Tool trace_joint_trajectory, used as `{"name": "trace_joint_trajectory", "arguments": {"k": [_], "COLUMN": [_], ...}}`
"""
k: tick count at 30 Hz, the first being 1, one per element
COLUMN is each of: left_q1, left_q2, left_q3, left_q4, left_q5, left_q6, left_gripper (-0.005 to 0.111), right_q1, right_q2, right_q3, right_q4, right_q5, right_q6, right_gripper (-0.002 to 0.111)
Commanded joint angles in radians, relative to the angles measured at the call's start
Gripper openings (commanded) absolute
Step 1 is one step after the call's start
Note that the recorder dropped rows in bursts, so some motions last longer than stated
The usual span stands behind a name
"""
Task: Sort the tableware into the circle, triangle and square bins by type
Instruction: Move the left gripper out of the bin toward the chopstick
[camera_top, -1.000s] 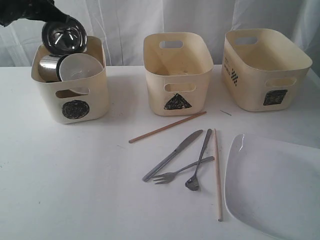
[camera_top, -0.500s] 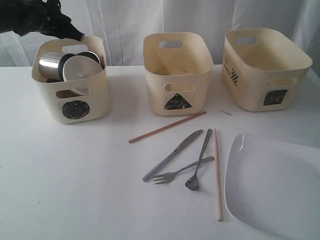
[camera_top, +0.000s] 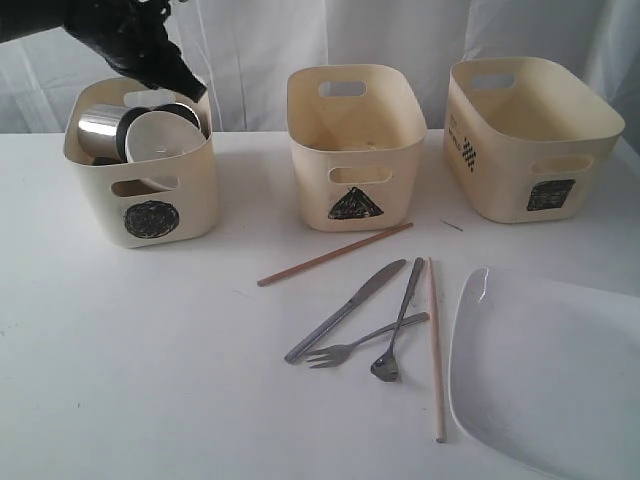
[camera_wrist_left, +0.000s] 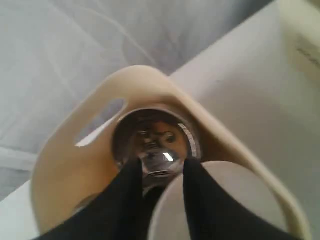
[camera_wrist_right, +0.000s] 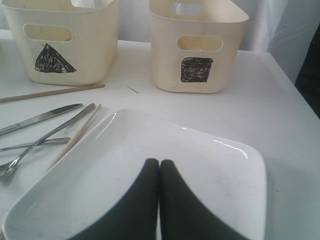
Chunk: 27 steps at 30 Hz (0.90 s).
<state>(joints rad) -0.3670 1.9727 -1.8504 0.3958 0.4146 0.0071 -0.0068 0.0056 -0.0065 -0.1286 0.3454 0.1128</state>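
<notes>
The circle bin (camera_top: 150, 200) at the left holds a steel mug (camera_top: 97, 130) on its side, the small white bowl (camera_top: 160, 140) and a steel bowl (camera_top: 187, 110) at the back. My left gripper (camera_top: 170, 75) hangs open just above the bin's back rim. In the left wrist view, the left gripper (camera_wrist_left: 161, 167) frames the steel bowl (camera_wrist_left: 152, 140) without touching it. The knife (camera_top: 345, 310), fork, spoon and two chopsticks (camera_top: 335, 254) lie on the table. My right gripper (camera_wrist_right: 159, 162) is shut over the white square plate (camera_wrist_right: 200, 165).
The triangle bin (camera_top: 350, 150) stands in the middle and the wider square bin (camera_top: 520, 140) at the right, both showing nothing inside. The plate (camera_top: 550, 370) fills the front right corner. White curtains hang behind the table.
The left gripper let the steel bowl drop into the circle bin, then shifted right along the bin's back rim. Everything else has stayed put.
</notes>
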Motion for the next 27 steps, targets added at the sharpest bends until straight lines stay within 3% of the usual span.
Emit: {"name": "trace_joint_trajectory", "arguments": {"k": [1, 9, 13, 20, 27], "left_q1": [-0.041, -0.055, -0.055, -0.055, -0.055], "left_q2": [-0.048, -0.055, -0.052, -0.015, 0.044], "left_q3": [0.005, 0.005, 0.005, 0.005, 0.005], "left_q4": [-0.277, -0.706, -0.847, -0.860, -0.869], "left_q5": [0.120, 0.460, 0.550, 0.559, 0.580], "left_q6": [0.280, 0.595, 0.686, 0.678, 0.677], "left_gripper": [0.034, 0.034, 0.034, 0.035, 0.064], "right_q1": [-0.003, -0.003, -0.003, -0.003, -0.003], "right_q2": [-0.006, -0.006, -0.006, -0.006, -0.006], "right_q3": [0.007, 0.007, 0.007, 0.007, 0.007], "right_q4": [0.001, 0.001, 0.001, 0.001, 0.001], "right_q5": [-0.002, -0.002, -0.002, -0.002, -0.002], "right_q6": [-0.005, -0.005, -0.005, -0.005, -0.005], "right_gripper": [0.000, 0.000, 0.000, 0.000, 0.000]}}
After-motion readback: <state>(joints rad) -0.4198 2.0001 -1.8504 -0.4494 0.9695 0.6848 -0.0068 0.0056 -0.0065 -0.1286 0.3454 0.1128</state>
